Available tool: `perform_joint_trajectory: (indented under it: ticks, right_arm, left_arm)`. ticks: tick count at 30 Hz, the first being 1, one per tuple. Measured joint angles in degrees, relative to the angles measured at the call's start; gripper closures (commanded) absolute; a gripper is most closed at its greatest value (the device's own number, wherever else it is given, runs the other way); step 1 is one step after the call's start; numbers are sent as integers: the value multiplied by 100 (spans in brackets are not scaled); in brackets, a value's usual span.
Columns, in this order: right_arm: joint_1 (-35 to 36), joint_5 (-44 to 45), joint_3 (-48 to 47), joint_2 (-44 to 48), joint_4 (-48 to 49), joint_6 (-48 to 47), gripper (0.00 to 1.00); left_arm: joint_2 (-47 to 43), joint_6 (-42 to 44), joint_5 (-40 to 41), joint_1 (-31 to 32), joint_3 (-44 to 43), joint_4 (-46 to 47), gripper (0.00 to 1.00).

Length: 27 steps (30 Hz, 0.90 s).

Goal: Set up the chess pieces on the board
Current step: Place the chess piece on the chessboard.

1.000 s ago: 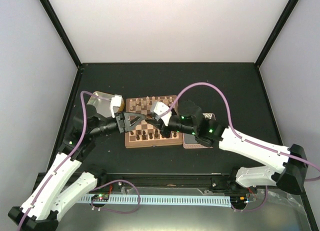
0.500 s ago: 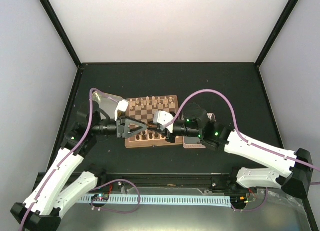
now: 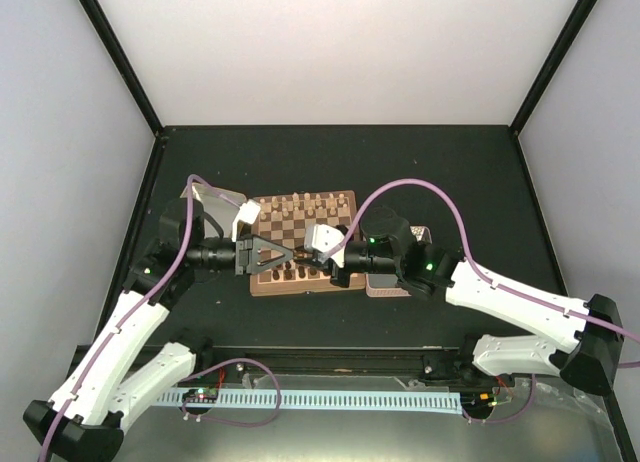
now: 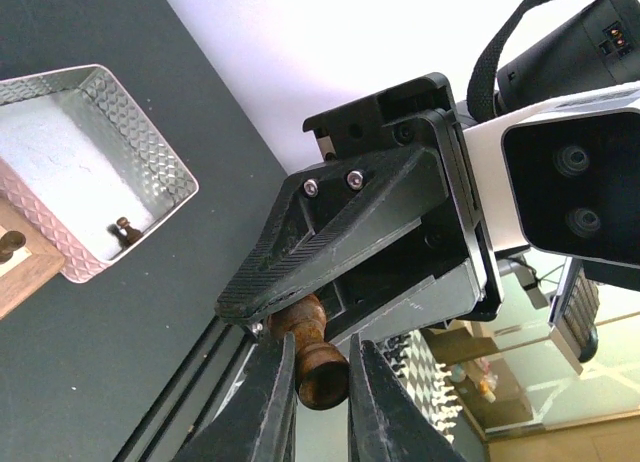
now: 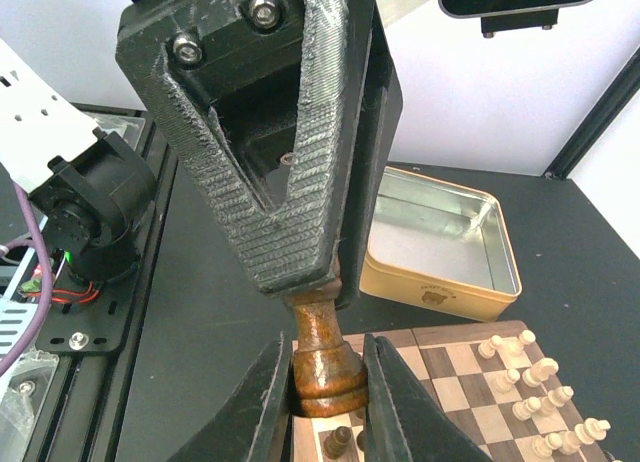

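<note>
Reaching in low from the left of the board (image 3: 300,288), the left arm lies almost level, its wrist turned so the fingers point across the board's near rows. The right arm comes in from the right of the board at the same height, and the two grippers meet tip to tip above the board's near half.

Left gripper (image 4: 320,364) is closed tight on one end of a single chess piece (image 4: 311,354). Right gripper (image 5: 322,380) is clamped on the same piece lower down, its fingers pressed against the wide round base. Each gripper has hold of it, so the piece hangs between them, clear of the squares.

Under the board is a matte black counter (image 3: 450,172), boxed in by plain white walls with black corner posts. A gold tin (image 5: 440,280) sits open on the counter just left of the board. A silver tin (image 4: 100,147) with an embossed wall sits just right of the board, and one small dark piece (image 4: 125,230) lies inside it.

The held piece is turned wood, dark glossy brown, with a narrow stem flaring to a rounded base. More dark pieces (image 3: 285,272) stand along the board's near rows, and pale cream pieces (image 5: 530,382) fill its far rows.
</note>
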<state>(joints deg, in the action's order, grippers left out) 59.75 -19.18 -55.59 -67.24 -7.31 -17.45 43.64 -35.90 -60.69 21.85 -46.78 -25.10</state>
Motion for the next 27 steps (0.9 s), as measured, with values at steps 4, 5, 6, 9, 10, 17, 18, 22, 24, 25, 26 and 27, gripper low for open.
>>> perform_joint_trajectory:
  ticks: [4,5,6,9,10,17,18,22,24,25,26,27]
  right_arm:
    - [2,83,-63,-92,-101,103,46]
    - [2,133,-76,-129,-120,157,38]
    - [2,181,-81,-151,-155,223,31]
    - [0,437,-55,-166,-234,435,22]
    - [0,518,-2,-136,-208,511,20]
    - [-17,1346,874,439,-96,1252,18]
    - [-28,1565,955,492,-83,1429,18]
    - [-114,2468,1023,492,-90,2186,18]
    - [-199,2914,994,413,-146,2594,18]
    - [-245,3067,975,358,-190,2756,18]
    - [-299,3215,955,293,-238,2935,18]
    - [-361,3362,944,216,-286,3119,18]
  left_arm:
    - [0,131,127,-2,-4,-136,96]
    - [0,181,223,-2,-24,-212,96]
    - [0,269,361,-2,-61,-326,96]
    - [2,529,872,-2,-192,-688,96]
    - [20,616,1115,-2,-229,-837,96]
    - [308,1060,2695,0,-221,-1816,96]
    - [400,1093,2892,2,-181,-1910,96]
    - [1008,1180,3613,61,-15,-2253,96]
    - [1344,1182,3908,153,87,-2310,96]
    - [1488,1180,4050,208,136,-2321,96]
    - [1628,1178,4188,258,175,-2345,96]
    - [1759,1176,4325,299,205,-2356,96]
